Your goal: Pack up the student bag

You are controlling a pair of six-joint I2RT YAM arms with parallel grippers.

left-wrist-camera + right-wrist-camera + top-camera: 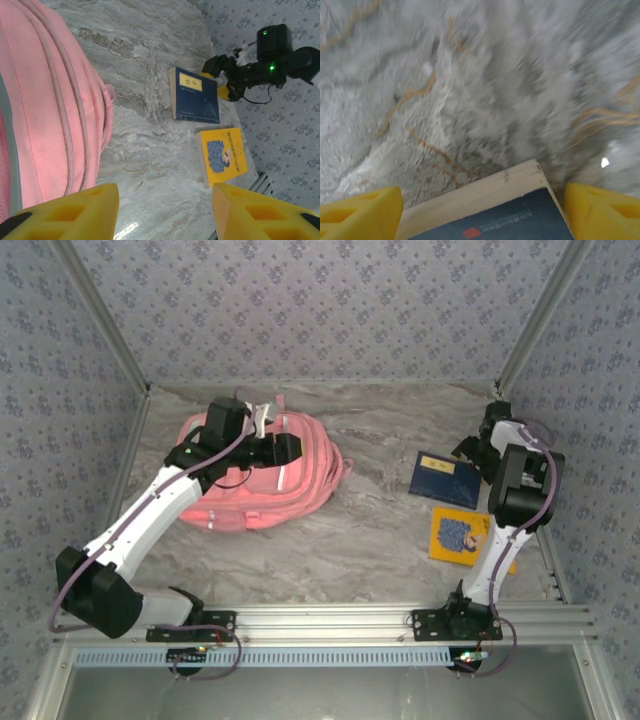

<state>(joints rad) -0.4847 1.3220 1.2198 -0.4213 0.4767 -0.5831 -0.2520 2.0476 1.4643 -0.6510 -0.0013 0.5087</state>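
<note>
The student bag [315, 472] lies at nine o'clock on the marble table [380, 440]. The left gripper [164, 197] hovers over its three o'clock edge, jaws apart and empty. Bare table separates the bag from the blue book [443, 480]. The right gripper [482, 215] spreads wide astride that book's corner, near the three o'clock wall [600, 390].

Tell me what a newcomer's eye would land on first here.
The big pink backpack lies at the left of the marble table, with the left fingers open close to it. To the right lie a dark blue book and a yellow book, the right fingers open over the blue one's corner.
</note>
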